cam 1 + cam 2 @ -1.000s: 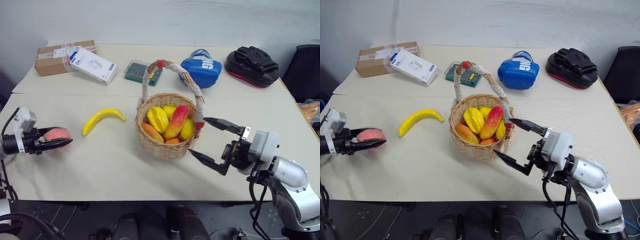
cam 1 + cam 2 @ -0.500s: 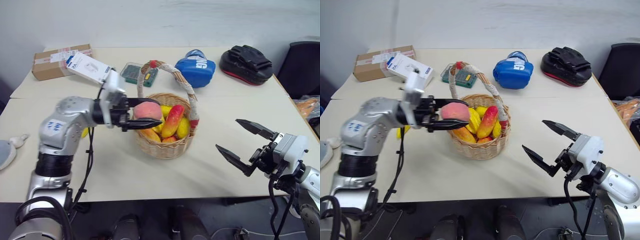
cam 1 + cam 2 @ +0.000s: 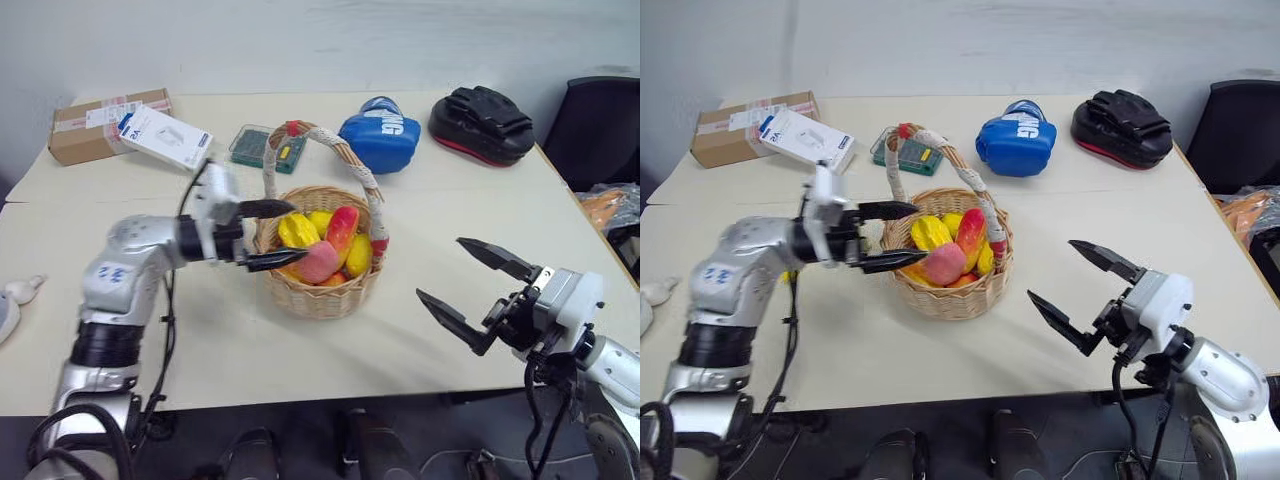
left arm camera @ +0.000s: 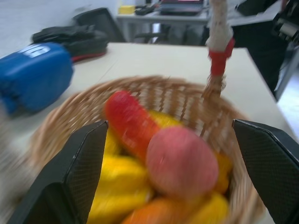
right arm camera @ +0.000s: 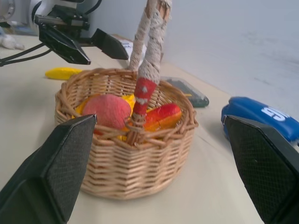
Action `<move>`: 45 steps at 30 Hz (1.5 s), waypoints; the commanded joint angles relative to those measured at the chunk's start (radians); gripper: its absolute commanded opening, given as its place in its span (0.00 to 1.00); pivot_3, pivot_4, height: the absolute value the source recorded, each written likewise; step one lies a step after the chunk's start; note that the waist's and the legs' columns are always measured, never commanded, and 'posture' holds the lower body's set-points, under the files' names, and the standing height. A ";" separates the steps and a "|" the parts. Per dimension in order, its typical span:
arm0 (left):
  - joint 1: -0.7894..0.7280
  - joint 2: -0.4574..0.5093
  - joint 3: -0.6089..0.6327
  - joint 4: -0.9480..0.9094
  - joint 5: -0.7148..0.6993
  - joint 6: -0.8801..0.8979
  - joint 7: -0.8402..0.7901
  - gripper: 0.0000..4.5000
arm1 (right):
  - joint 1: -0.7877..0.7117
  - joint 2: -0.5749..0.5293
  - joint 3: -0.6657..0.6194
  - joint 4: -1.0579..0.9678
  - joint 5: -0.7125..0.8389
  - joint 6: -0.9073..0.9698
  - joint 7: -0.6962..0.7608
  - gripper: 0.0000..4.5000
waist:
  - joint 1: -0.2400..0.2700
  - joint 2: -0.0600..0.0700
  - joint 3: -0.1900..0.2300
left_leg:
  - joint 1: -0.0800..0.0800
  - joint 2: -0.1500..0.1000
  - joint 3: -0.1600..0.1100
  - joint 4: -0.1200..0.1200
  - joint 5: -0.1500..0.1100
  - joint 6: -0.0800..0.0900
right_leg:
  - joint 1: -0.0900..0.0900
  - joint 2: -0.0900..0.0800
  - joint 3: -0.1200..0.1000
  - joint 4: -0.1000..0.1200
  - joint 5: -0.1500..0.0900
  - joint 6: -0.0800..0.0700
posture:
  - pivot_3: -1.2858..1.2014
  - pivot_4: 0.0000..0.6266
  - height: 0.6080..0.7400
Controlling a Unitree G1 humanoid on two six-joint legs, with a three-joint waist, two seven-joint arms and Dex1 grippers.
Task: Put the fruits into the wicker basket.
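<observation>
Fruits first: the small round pink-orange peach (image 3: 943, 264) lies inside the round tan woven wicker basket (image 3: 950, 297), on top of the yellow and red toy fruits (image 3: 953, 238) already piled there, toward the basket's near-left side. So I judge that half of the job is done. The curved yellow banana (image 5: 63, 73) is what is left; in my right wrist view it lies on the pale surface (image 3: 450, 220) outside the basket, beyond the rim on the left arm's side. From the head cameras the left arm covers it.

My left gripper (image 3: 890, 236) stands at about nine o'clock of the basket, its two black fingers (image 3: 887, 210) spread wide with the tips reaching over the rim. The peach sits just past and below those tips, free of them; the left wrist view shows it between the two pads with a clear gap on each side, nothing gripped.

My right gripper (image 3: 465, 288) hangs at about four o'clock of the basket, well apart from it, fingers wide and empty.

Next, as I judge it, the left arm must draw back from the rim and go for the banana.
</observation>
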 commanded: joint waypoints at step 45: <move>-0.259 0.139 -0.119 0.880 0.407 -0.169 0.076 0.44 | -0.005 0.046 0.140 -0.057 -0.053 -0.060 -0.011 1.00 | 0.017 -0.007 -0.002 | -0.013 0.000 0.011 0.004 -0.006 0.004 | -0.016 0.003 -0.007 -0.001 0.004 -0.002 | 0.52 0.24 1.00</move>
